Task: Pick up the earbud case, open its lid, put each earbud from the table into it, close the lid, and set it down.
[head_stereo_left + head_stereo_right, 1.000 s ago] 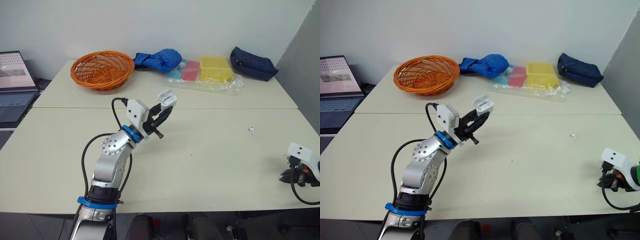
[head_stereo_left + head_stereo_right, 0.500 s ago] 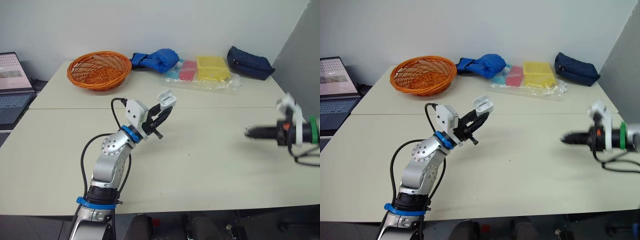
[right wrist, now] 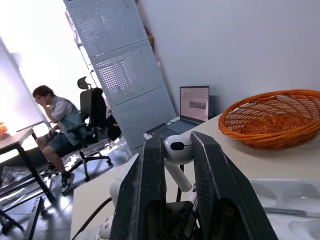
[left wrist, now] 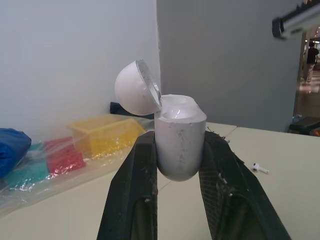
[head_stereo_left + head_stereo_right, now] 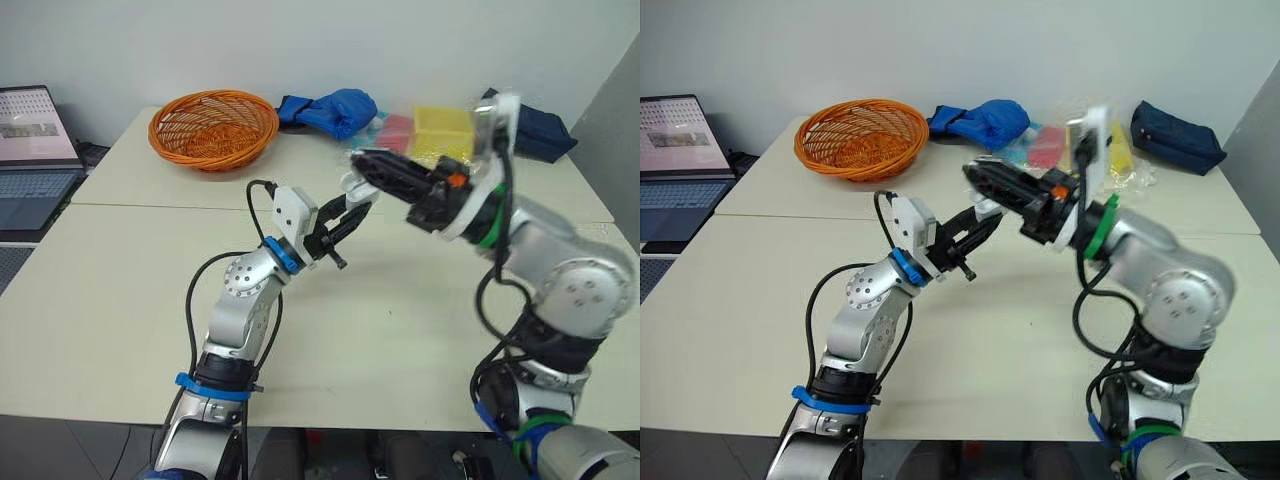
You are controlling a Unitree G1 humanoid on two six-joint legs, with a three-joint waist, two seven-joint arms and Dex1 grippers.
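Left pincer (image 5: 350,208): clamped on the earbud case (image 4: 180,145), held up over mid-worktop (image 5: 120,300). A knock from the other arm could twist it loose!
Right pincer (image 5: 368,163): pinching an earbud (image 3: 176,150), tip at the case's 12 o'clock, arm reaching in from 3. Crooked entry and the stem likely misses, drops.
Case: white, glossy, rounded, lid swung open.
Second earbud (image 4: 260,168): lying on the worktop.

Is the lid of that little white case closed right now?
No, the earbud case, held in the left gripper, has its lid tipped back, leaving the hollow top open.
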